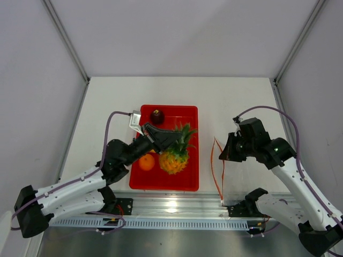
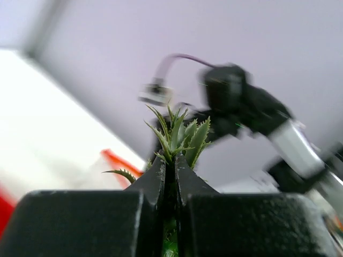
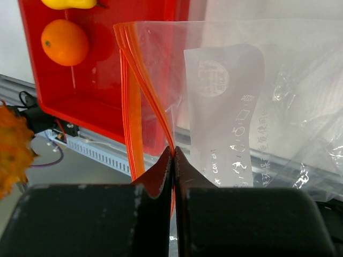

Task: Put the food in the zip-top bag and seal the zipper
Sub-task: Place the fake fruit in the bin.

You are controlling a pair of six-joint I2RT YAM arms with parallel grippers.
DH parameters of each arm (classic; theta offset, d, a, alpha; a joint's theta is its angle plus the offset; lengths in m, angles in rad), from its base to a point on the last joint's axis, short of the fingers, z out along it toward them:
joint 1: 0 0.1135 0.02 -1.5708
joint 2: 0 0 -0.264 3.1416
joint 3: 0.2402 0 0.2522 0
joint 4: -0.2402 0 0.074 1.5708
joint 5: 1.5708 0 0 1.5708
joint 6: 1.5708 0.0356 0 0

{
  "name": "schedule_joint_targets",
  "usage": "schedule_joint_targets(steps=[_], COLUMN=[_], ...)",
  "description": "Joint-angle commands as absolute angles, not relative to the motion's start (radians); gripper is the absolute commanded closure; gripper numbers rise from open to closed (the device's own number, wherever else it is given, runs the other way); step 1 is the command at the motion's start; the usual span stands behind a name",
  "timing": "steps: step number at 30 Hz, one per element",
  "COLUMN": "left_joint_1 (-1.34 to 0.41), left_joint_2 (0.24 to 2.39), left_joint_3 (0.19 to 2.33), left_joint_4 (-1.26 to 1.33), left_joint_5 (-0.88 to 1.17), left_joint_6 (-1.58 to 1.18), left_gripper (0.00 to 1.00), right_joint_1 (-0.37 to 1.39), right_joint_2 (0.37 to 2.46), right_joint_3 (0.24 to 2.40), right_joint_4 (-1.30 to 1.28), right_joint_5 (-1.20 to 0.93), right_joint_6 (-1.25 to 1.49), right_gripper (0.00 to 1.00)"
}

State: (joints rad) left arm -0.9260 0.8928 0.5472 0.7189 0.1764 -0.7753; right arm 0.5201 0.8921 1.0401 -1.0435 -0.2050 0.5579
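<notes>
One pineapple [image 1: 172,159] is showing; one orange [image 1: 147,161]; one dark red fruit [image 1: 157,116]; one yellow pear [image 3: 69,2]; one red tray [image 1: 185,115]; one zip-top bag [image 3: 241,107].

— What lies beyond the left claw [image 1: 172,137]?
— A white table [image 1: 236,101], running up to a pale grey back wall [image 1: 182,32] that is plain and evenly lit.
— And out to the sides?
— Left of that claw is the left wall [image 1: 32,80]. Right of the right claw [image 1: 221,153] is the right wall [image 1: 321,101]. A metal post [image 1: 67,40] slants up the far left corner and a second post [image 1: 300,40] the far right.
— Nearer than the claws?
— An aluminium rail [image 1: 177,206] along the table's near edge, with a bright glare [image 1: 172,210] on it — and a white slotted duct [image 1: 80,220] on the left claw's side.
</notes>
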Motion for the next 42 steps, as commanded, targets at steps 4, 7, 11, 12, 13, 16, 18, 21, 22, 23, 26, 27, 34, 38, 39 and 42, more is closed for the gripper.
schedule_joint_targets(steps=[4,7,11,12,13,16,18,21,22,23,26,27,34,38,39,42], left_joint_1=[-0.919,-0.919,-0.92,-0.92,-0.92,-0.92,-0.92,-0.92,-0.92,-0.92,-0.92,-0.919,-0.919,-0.884,-0.868,-0.772], left_joint_2=[0.876,0.906,0.962,0.966,0.972,0.997,1.023,1.049,1.051,1.052,1.04,1.034,0.996,1.047,1.058,1.116], left_joint_3=[0.594,0.626,0.62,0.611,0.597,0.537,0.543,0.546,0.545,0.543,0.54,0.546,0.75,0.891,0.917,0.959], left_joint_4=[0.246,0.128,-0.069,-0.083,-0.069,-0.006,-0.017,-0.04,-0.04,-0.037,-0.044,-0.049,-0.258,-0.376,-0.421,-0.497], left_joint_5=[-0.274,-0.362,-0.578,-0.612,-0.632,-0.675,-0.687,-0.683,-0.68,-0.677,-0.672,-0.67,-0.612,-0.444,-0.398,-0.162], left_joint_6=[-0.854,-0.955,-1.162,-1.193,-1.236,-1.288,-1.311,-1.339,-1.35,-1.353,-1.322,-1.265,-0.907,-0.724,-0.691,-0.677], left_gripper=[0.99,0.99,1.0,0.99,0.99,0.94,0.85,0.6,0.5,0.44,0.16,0.12,0.0,0.01,0.01,0.04], right_joint_1=[0.526,0.528,0.526,0.526,0.526,0.526,0.528,0.528,0.528,0.528,0.529,0.529,0.532,0.535,0.537,0.54], right_joint_2=[0.897,0.888,0.881,0.881,0.882,0.881,0.881,0.879,0.877,0.879,0.879,0.879,0.879,0.88,0.881,0.882], right_joint_3=[1.068,1.072,1.074,1.074,1.072,1.071,1.071,1.071,1.071,1.069,1.068,1.068,1.066,1.071,1.071,1.069], right_joint_4=[-1.077,-1.089,-1.094,-1.092,-1.092,-1.091,-1.094,-1.094,-1.094,-1.095,-1.095,-1.094,-1.094,-1.085,-1.081,-1.078], right_joint_5=[-0.109,-0.106,-0.101,-0.1,-0.104,-0.106,-0.103,-0.103,-0.103,-0.101,-0.103,-0.103,-0.106,-0.11,-0.113,-0.121], right_joint_6=[0.514,0.512,0.509,0.512,0.511,0.514,0.514,0.512,0.512,0.512,0.511,0.509,0.505,0.502,0.502,0.503], right_gripper=[1.0,1.0,1.0,1.0,1.0,1.0,1.0,1.0,1.0,1.0,1.0,1.0,1.0,1.0,1.0,1.0])
